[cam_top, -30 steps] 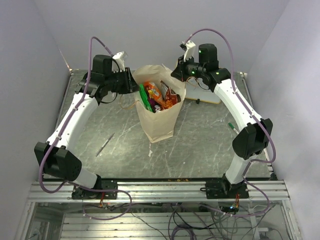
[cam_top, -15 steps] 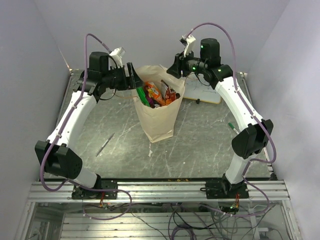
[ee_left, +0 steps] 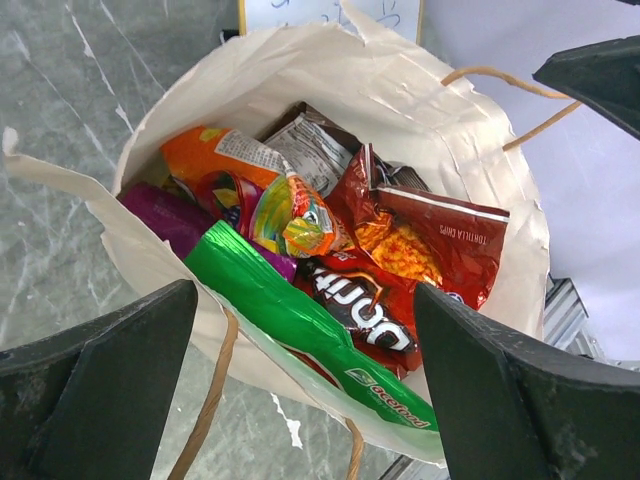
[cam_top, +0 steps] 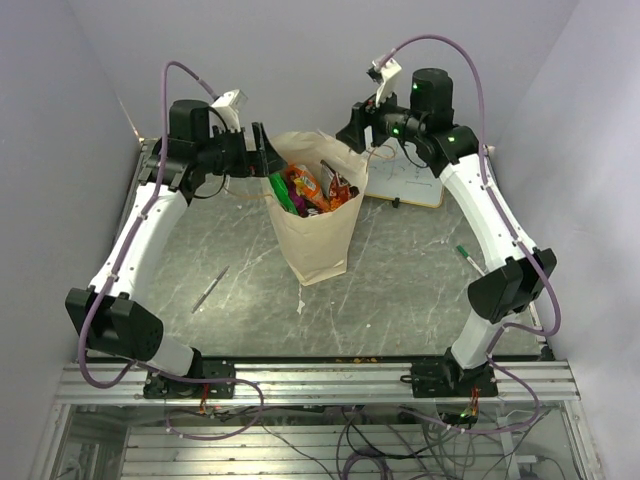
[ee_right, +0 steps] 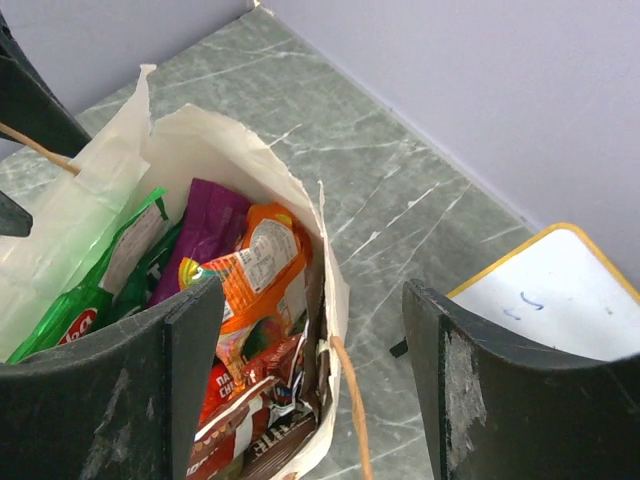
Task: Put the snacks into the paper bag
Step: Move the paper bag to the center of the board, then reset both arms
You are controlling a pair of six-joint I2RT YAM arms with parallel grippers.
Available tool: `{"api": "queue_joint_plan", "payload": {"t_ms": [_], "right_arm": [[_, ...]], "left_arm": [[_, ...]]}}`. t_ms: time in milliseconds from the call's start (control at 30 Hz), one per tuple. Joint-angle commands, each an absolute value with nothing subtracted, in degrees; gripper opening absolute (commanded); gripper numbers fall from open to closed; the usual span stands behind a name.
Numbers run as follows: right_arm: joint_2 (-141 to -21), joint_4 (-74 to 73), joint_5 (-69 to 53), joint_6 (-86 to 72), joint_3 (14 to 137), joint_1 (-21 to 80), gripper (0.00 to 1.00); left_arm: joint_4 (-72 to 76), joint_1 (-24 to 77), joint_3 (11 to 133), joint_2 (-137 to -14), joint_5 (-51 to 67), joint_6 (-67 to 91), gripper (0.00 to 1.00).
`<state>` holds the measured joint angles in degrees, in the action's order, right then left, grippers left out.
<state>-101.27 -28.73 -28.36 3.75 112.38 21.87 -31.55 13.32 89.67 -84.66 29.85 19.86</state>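
The packing looks all but done: every snack in view sits inside the bag [cam_top: 318,245], and I see no packet on the table. The bag stands upright between the two hands, mouth up and long axis vertical. Its rim is just below and ahead of the left gripper [ee_left: 305,300] and just beside the right gripper [ee_right: 305,300]. Both grippers are spread wide and pinch nothing; neither seems to touch the paper. Seen from the left wrist, the green packet [ee_left: 290,320] is nearest that hand. Its long axis slants across the mouth, one end leaning on the near rim. The red chips [ee_left: 430,240] lie beyond it, with the orange packet [ee_left: 215,165] and purple packet [ee_left: 160,215] off to the side. The next move, I judge, is to lift both hands up and away. They must clear the cord handle [ee_left: 500,90], since a snagged finger could tip the bag.
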Motion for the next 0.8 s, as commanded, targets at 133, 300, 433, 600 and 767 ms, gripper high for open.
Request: {"api": "queue_joint_plan", "payload": {"t_ms": [133, 300, 433, 600, 767], "right_arm": [[-98.31, -30.96, -24.76, 6.2, 117.42, 22.06, 0.77], [-96.88, -31.51, -22.97, 6.96, 116.83, 22.06, 0.81], [-94.68, -31.37, -19.03, 7.99, 114.29, 22.07, 0.86], [-91.15, -30.47, -12.21, 8.96, 110.76, 21.49, 0.95], [-88.51, -29.04, -8.96, 4.14, 106.32, 13.81, 1.0]], "left_arm": [[-33.27, 12.28, 96.52, -82.84, 27.65, 12.72, 1.0], [-33.68, 12.24, 100.21, -83.43, 24.43, 9.83, 1.0], [-32.75, 12.13, 100.86, -81.89, 20.11, 7.16, 1.0], [-31.31, 12.08, 99.91, -79.07, 11.46, 3.15, 0.99], [-30.73, 10.54, 98.81, -76.99, 3.05, 1.34, 0.99]]}}
